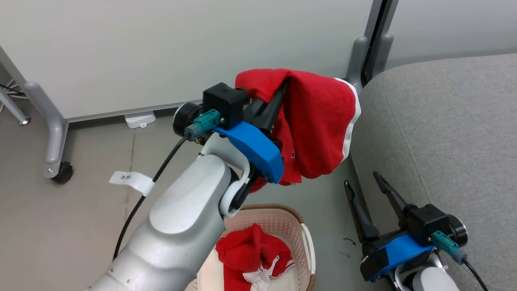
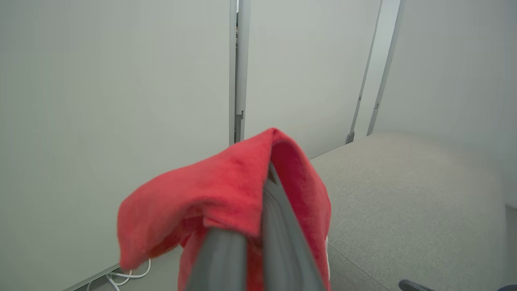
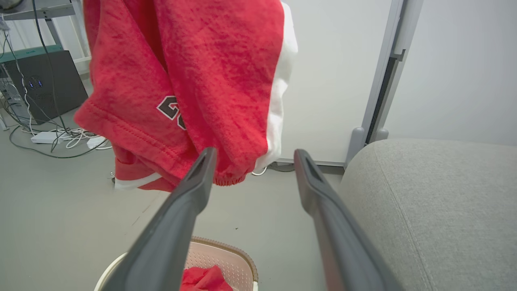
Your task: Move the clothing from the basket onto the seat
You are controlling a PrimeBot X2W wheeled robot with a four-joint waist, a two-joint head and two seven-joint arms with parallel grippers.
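My left gripper (image 1: 282,87) is shut on a red garment (image 1: 319,129) with a white side panel, held up in the air above the floor just left of the grey seat (image 1: 440,133). The cloth drapes over the fingertips and hangs down; in the left wrist view the red garment (image 2: 210,194) covers the closed fingers. The same garment (image 3: 194,76) hangs in front of my right gripper (image 3: 252,157), which is open and empty. That right gripper (image 1: 363,180) sits low beside the seat's front edge. The basket (image 1: 301,230) stands on the floor below, with more red clothing (image 1: 250,250) inside.
White partition panels (image 1: 161,48) on wheeled grey feet (image 1: 56,161) stand behind. A cable with a paper tag (image 1: 131,180) runs along my left arm. In the right wrist view, cables and a dark box (image 3: 48,89) lie on the floor at the far left.
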